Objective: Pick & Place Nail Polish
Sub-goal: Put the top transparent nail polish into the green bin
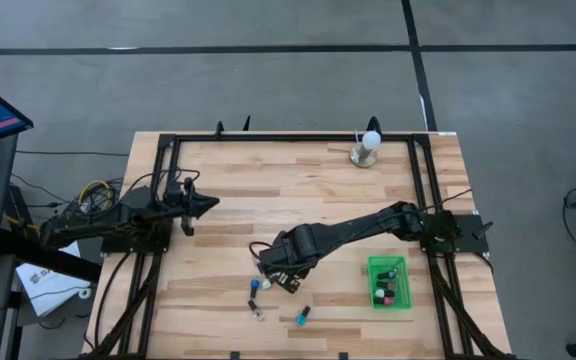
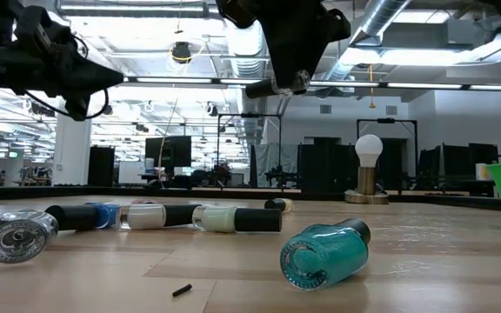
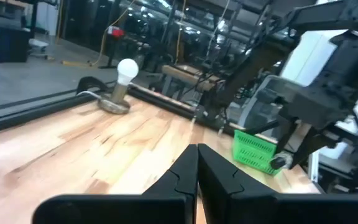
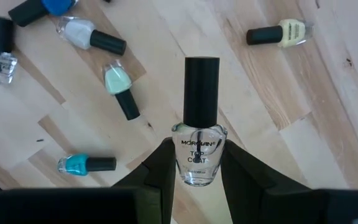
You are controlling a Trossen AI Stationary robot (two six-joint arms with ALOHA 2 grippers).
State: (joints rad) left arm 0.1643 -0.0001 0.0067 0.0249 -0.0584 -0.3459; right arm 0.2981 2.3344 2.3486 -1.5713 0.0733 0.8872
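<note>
Since the right claw pinches only the glass base of the clear top-coat bottle, with the black cap sticking out past the fingertips, my guess is the bottle can pivot or slide out on a quick swing. That grip sits low on smooth glass, so any jolt works against it. A drop here would likely land it back among the loose bottles lying on the bench below: the teal one, the mint one, the white one, the pale yellow one farther out. It could knock those rolling, and they lie on their sides already.

Second risk is the far end: the green bin already holds a few bottles, so releasing too high could bounce the new one out.

Pose: right arm reaches in from the right side, folded low toward the bench middle, claw raised off the wood above the scattered group, wrist pointing down, bin off toward its own base.

Left claw is pressed together, empty, parked at the left side, well apart from the bottles.
</note>
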